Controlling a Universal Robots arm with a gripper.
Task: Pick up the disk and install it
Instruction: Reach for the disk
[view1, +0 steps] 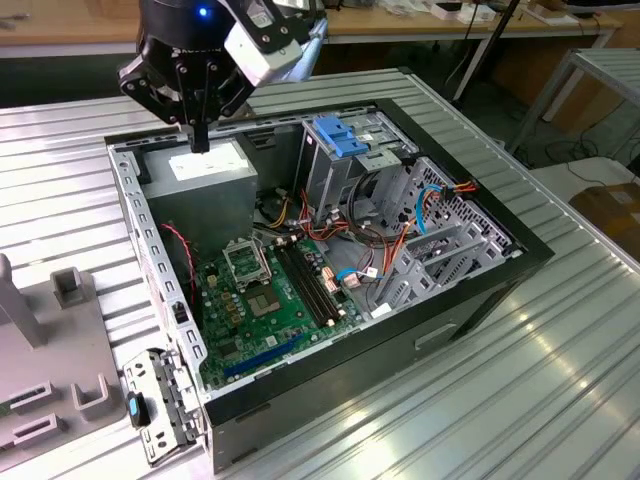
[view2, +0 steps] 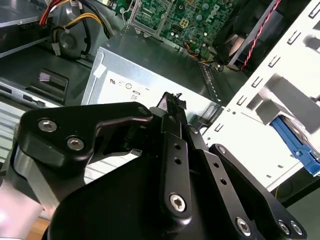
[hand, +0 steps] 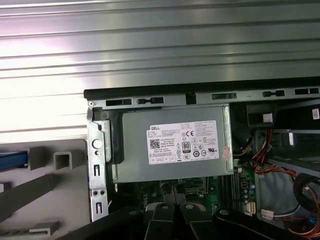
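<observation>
Up at eleven o'clock in the exterior view, the gripper (view1: 200, 140) hangs nose-down over the power supply (view1: 205, 175) in the far corner of the open computer case (view1: 470, 290). Its fingers are pressed together with nothing between them, and the tips are just above the supply's labelled top. The motherboard (view1: 265, 300) lies toward six o'clock from there. A blue bracket (view1: 335, 135) caps the tall metal bay at one o'clock. Outside the case, at eight o'clock, a grey fixture (view1: 50, 350) sits on the ribbed metal table (view1: 500, 400).

From the first wrist view, the closed fingertips (hand: 165, 212) show in front of the motherboard's edge, with the power supply (hand: 172, 145) beyond them. The grey fixture (hand: 50, 185) lies beside the case. On the fixture's side away from the case is a bright blue strip that appears to be a rail of the disk (hand: 10, 159), well apart from the gripper.

Seen in the second wrist view, the gripper (view2: 172, 102) is shut and empty above the power supply (view2: 150, 75). Beyond the case's pale perforated wall (view2: 250, 125) is a ridged blue rail with grey metal beside it, seemingly the disk (view2: 295, 145).
</observation>
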